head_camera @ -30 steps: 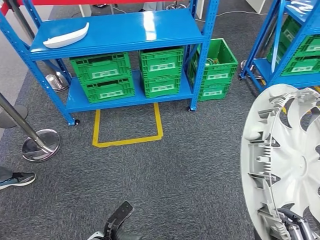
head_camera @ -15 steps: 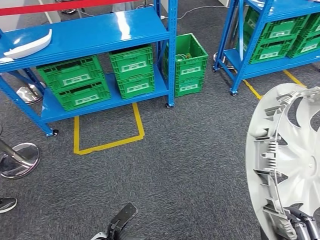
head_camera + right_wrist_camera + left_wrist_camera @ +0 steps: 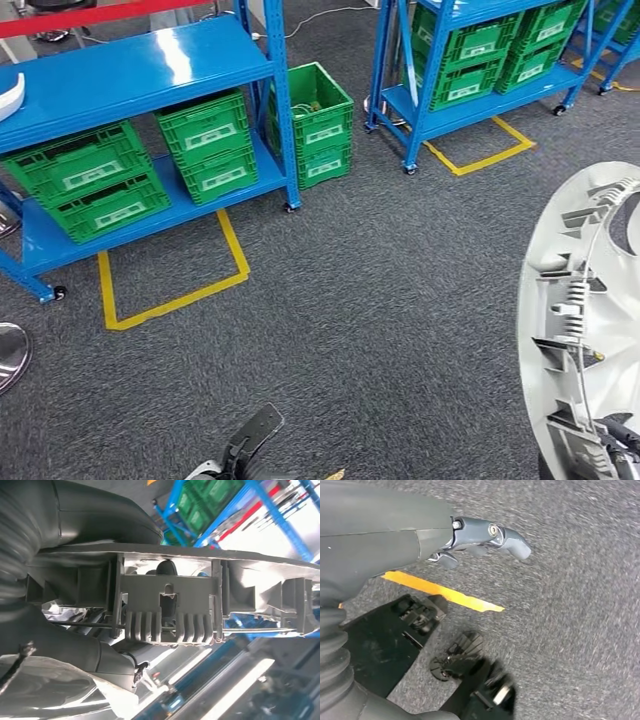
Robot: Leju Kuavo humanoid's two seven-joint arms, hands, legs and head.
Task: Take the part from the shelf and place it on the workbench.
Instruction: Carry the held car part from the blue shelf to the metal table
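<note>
Head view shows the large white plastic wheel cover [image 3: 585, 320] held upright low on the right by the right hand [image 3: 615, 445], fingers closed around its rim, while the left hand [image 3: 478, 535] hangs empty, fingers apart, above dark grey carpet [image 3: 377, 300].

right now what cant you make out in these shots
- Wheel cover: the head view's right and bottom edges cut it off.
- Right hand: the right wrist view shows it gripping the cover's rim; its fingers are hidden behind the part.
- White part on the blue shelf: mostly cut by the left edge.
- Crate labels: too small to read.
- Left hand: hangs over carpet, blurred.
</note>
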